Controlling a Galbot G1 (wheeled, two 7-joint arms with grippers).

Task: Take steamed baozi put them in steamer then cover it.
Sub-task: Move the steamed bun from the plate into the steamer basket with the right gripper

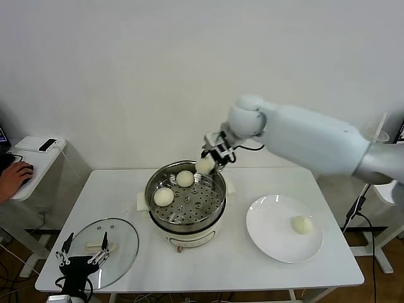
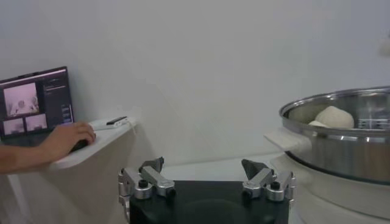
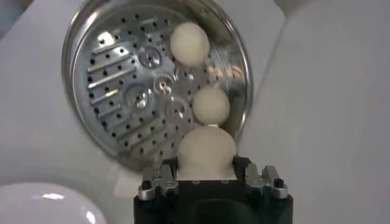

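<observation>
Right now we see our right gripper point(image 1: 211, 158) raised over the far rim of the steamer point(image 1: 218, 196), its fingers closed around one steamed baozi point(image 1: 204, 165); the right wrist view shows that bun point(image 3: 206, 152) filling the gap between the fingers, above the steamer's perforated floor point(image 3: 122, 91). Two more baozi lie inside the basket: one point(image 1: 185, 178) toward the far side, the other point(image 1: 164, 197) toward the left. The fourth baozi point(image 1: 302, 224) sits on the white plate point(image 1: 268, 230) near the right edge of the white table point(image 1: 221, 265). The steamer stands at the middle of the table. Our left gripper point(image 1: 83, 250) hangs over the near left corner, fingers spread wide and holding nothing, well above the glass cover point(image 1: 123, 243), which lies flat on the table. Beyond the left edge, a person's hand point(image 1: 15, 173) rests on a side desk point(image 1: 35, 167).
</observation>
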